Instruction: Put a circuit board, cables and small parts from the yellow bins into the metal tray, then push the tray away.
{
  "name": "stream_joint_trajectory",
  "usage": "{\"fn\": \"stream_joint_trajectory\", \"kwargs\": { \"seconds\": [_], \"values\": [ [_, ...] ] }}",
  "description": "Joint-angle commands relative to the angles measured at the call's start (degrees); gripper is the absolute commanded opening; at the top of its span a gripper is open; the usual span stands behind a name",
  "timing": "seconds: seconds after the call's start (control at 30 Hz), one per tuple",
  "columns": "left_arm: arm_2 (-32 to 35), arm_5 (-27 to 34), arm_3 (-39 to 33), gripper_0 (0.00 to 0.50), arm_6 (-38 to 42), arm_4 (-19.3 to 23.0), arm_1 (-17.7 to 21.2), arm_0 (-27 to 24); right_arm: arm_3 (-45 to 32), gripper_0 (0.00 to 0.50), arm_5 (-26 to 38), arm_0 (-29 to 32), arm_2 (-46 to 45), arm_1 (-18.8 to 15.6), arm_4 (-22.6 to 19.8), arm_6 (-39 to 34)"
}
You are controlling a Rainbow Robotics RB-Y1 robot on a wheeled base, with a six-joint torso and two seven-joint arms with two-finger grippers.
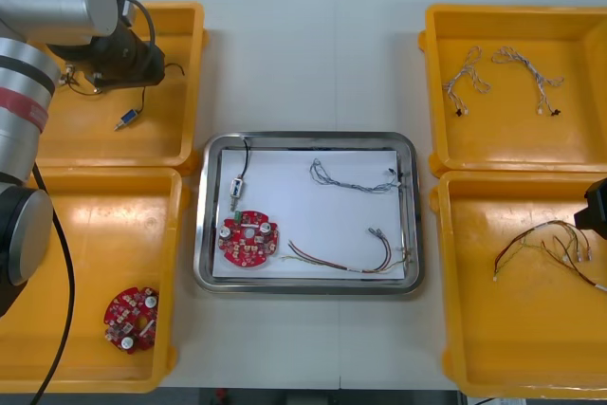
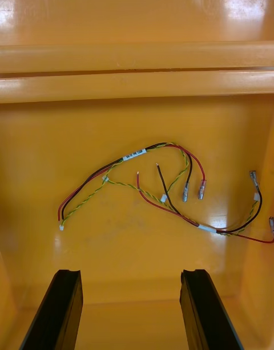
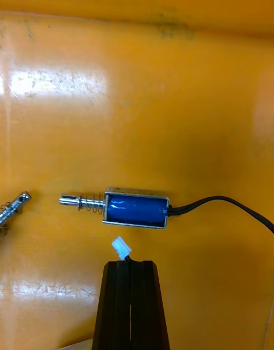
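Note:
My left gripper hangs over the far-left yellow bin. In the left wrist view its fingers are pressed together at the white-plug end of a black cable. The cable's small metal part, blue-bodied, lies on the bin floor just beyond the fingertips. My right gripper is open above the red and yellow cables in the near-right bin. The metal tray holds a round red circuit board, a small metal part, a blue and white cable and a red and yellow cable.
A second circuit board lies in the near-left bin. Two twisted cables rest in the far-right bin. Another small metal part lies beside the blue-bodied one. Bare table shows beyond the tray.

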Motion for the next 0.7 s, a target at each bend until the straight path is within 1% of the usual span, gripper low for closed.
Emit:
{"fn": "stream_joint_trajectory", "kwargs": {
  "seconds": [0.03,0.17,0.2,0.23,0.27,0.3,0.33,0.37,0.4,0.43,0.47,0.5,0.6,0.7],
  "values": [
    [1.13,-1.32,-0.39,0.0,-5.74,0.37,3.0,-3.41,-0.25,0.5,0.17,0.72,-1.75,0.66,0.03,0.13],
    [1.13,-1.32,-0.3,0.002,-5.56,0.37,3.0,-3.24,-0.25,0.5,0.17,0.72,-1.75,0.66,0.03,0.13],
    [1.13,-1.32,-0.3,0.026,-5.56,0.28,3.0,-3.24,-0.25,0.5,0.17,0.72,-1.75,0.66,0.03,0.13],
    [1.13,-1.32,-0.3,0.092,-5.48,0.37,3.0,-3.15,-0.25,0.5,0.17,0.72,-1.75,0.66,0.03,0.13],
    [1.13,-1.32,-0.3,0.132,-5.48,0.37,3.0,-3.15,-0.25,0.5,0.17,0.72,-1.75,0.66,0.03,0.13],
    [1.13,-1.32,-0.3,0.222,-5.56,0.45,3.0,-2.98,-0.25,0.5,0.17,0.72,-1.75,0.66,0.03,0.13],
    [1.13,-1.32,-0.3,0.294,-5.65,0.37,3.0,-2.98,-0.25,0.5,0.17,0.72,-1.75,0.66,0.03,0.13],
    [1.13,-1.32,-0.3,0.319,-5.65,0.37,3.0,-2.98,-0.25,0.5,0.17,0.72,-1.75,0.66,0.03,0.13],
    [1.13,-1.32,-0.3,0.358,-5.65,0.45,3.0,-3.06,-0.25,0.5,0.17,0.72,-1.75,0.66,0.03,0.13],
    [1.13,-1.32,-0.3,0.377,-5.65,0.45,3.0,-2.98,-0.25,0.5,0.17,0.72,-1.75,0.66,0.03,0.13],
    [1.13,-0.97,-0.3,0.422,-5.74,0.54,3.0,-2.98,-0.25,0.5,0.17,0.72,-1.75,0.66,0.03,0.13],
    [1.13,-0.53,-0.39,0.445,-5.83,0.54,3.0,-3.06,-0.25,0.5,0.17,0.72,-1.75,0.66,0.03,0.13],
    [1.39,1.4,-0.39,0.465,-6.27,0.98,3.18,-3.06,-0.25,0.5,0.17,0.72,-1.75,0.66,0.03,0.13],
    [2.09,4.04,-1.45,0.478,-8.81,1.68,3.62,-3.06,-0.25,0.5,0.17,0.72,-1.75,0.66,0.03,0.13]
  ]
}}
